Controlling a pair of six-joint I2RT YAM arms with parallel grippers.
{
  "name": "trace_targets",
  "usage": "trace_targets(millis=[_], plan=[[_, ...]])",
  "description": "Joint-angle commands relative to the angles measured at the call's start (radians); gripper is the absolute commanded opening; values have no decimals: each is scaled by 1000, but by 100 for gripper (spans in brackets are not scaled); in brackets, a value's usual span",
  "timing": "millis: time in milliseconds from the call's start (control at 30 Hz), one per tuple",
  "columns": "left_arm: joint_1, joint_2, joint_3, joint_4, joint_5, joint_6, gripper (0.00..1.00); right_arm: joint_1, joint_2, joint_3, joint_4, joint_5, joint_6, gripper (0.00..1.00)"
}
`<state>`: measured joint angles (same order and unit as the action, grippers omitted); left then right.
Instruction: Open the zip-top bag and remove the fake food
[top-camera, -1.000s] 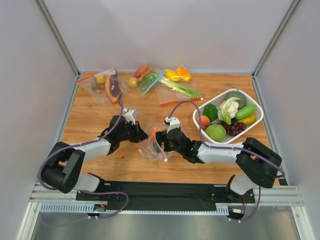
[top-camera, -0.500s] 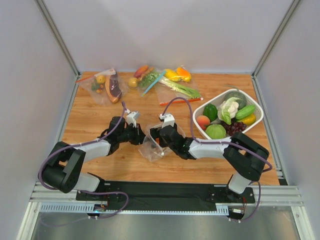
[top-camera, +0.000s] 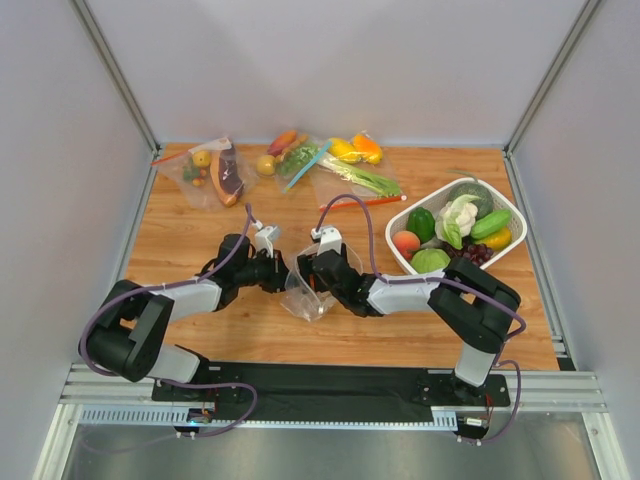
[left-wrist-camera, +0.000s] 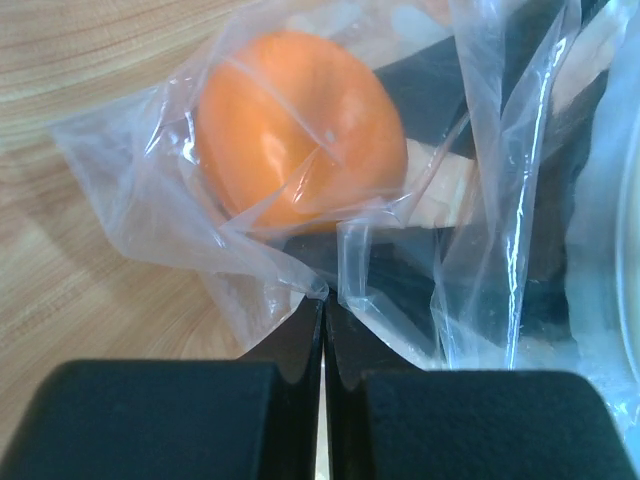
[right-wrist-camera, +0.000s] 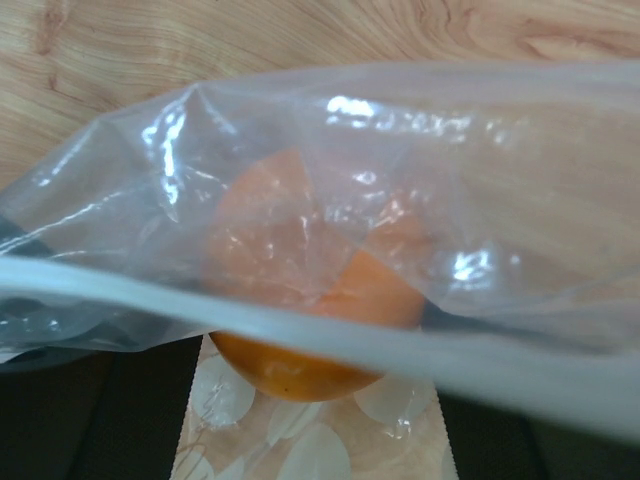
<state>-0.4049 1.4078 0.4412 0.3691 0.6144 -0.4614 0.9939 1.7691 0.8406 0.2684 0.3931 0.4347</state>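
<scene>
The zip-top bag (top-camera: 303, 292), clear with pale round dots, lies mid-table between both grippers. My left gripper (top-camera: 279, 270) is shut on a fold of the bag's film (left-wrist-camera: 323, 300). The orange (left-wrist-camera: 300, 130) sits inside the bag just beyond that fold. My right gripper (top-camera: 313, 272) reaches into the bag's mouth under the whitish zip strip (right-wrist-camera: 300, 340). Its jaws stand wide on either side of the orange (right-wrist-camera: 300, 365); the film hides whether they touch it. The cauliflower (top-camera: 458, 217) and the long green piece (top-camera: 490, 224) lie in the white basket (top-camera: 517, 212).
The basket at the right also holds several other fake foods. Three filled bags lie along the back edge: one at the left (top-camera: 215, 172), one with a blue zip strip (top-camera: 300, 155), one with a red zip strip (top-camera: 358, 178). Grey walls enclose the table.
My right gripper has moved slightly left in the bag's mouth, around the orange. The left gripper has kept its hold on the film and barely moved.
</scene>
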Motion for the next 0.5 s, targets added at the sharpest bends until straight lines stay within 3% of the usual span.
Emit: trace_targets(millis=[0, 200, 467], plan=[[-9, 5, -12, 56, 67, 33, 0, 5, 4, 12, 149, 61, -28, 68], [-9, -16, -12, 24, -2, 20, 0, 6, -65, -51, 170, 62, -40, 51], [-9, -67, 19, -82, -151, -37, 0, 25, -241, -133, 46, 27, -24, 46]])
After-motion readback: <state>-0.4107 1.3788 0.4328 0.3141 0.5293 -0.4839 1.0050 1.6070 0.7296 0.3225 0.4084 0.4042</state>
